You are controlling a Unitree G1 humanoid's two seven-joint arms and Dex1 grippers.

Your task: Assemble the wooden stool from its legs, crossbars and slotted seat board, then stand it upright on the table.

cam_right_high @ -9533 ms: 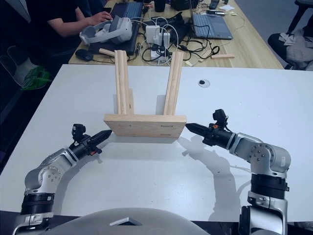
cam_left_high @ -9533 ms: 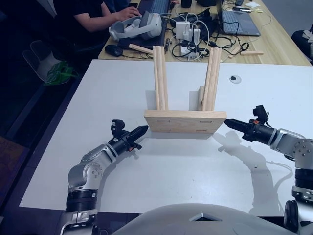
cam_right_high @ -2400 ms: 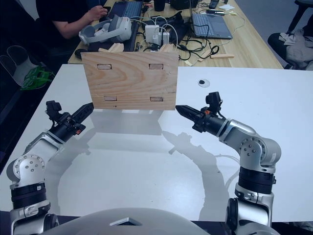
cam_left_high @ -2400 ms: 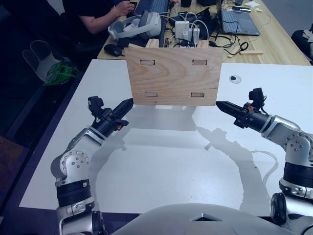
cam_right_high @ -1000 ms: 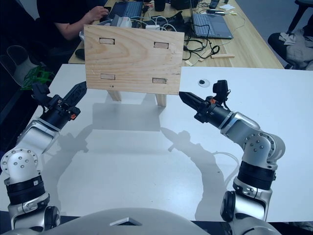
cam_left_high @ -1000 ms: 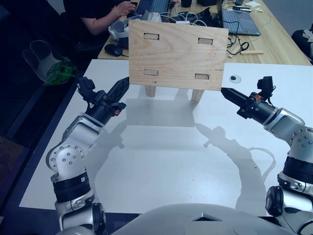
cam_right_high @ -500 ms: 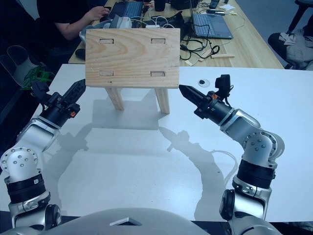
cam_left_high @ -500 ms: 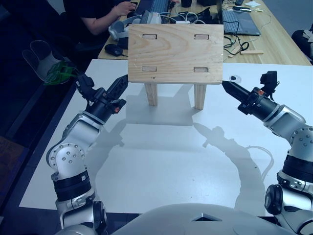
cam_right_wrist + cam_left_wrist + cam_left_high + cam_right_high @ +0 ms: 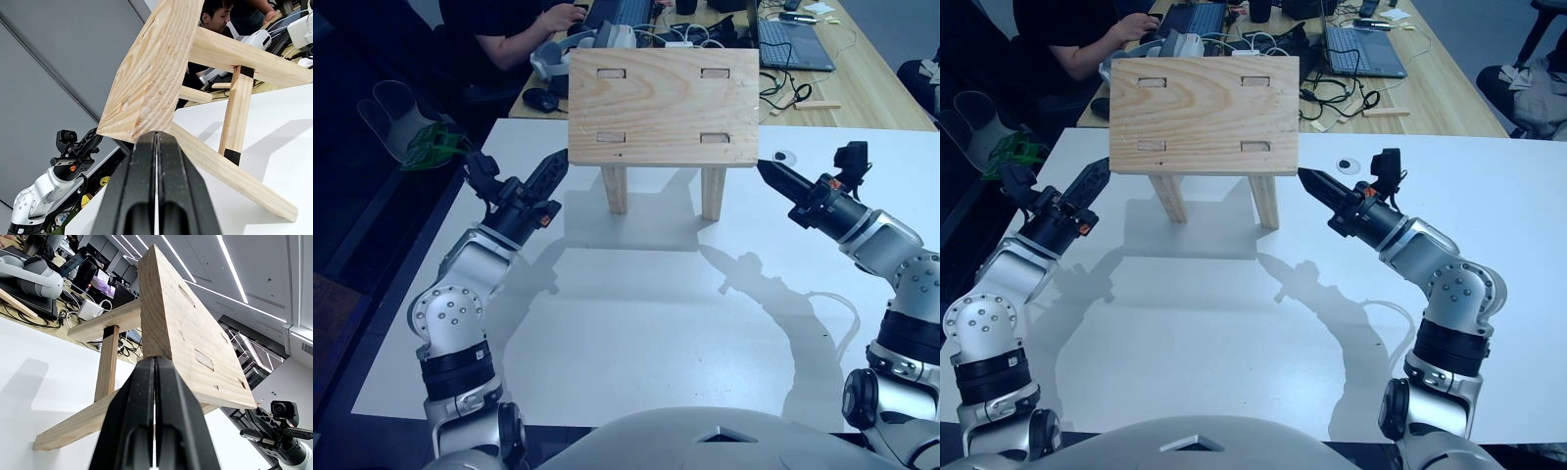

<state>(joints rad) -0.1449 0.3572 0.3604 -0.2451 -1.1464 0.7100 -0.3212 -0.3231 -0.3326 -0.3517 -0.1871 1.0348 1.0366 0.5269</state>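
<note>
Left eye view shows grainy rectangular seat board point(image 9: 664, 108) atop square legs point(image 9: 615, 188).

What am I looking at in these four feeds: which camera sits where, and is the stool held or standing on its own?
This is a humanoid robot with two arms, each ending in a two-finger gripper. The two wide pictures come from cameras in its head, looking down over the arms. The two close-ups come from a camera on each wrist, looking along that gripper's fingers. On the white table is the assembled wooden stool, seat tipped towards the robot and legs slanting down and away. The left gripper and right gripper, both shut, press their tips against opposite side edges of the seat board, pinching it between them. The feet look to be at the tabletop, but I can't tell if the stool carries its own weight. A cluttered desk stands behind.
</note>
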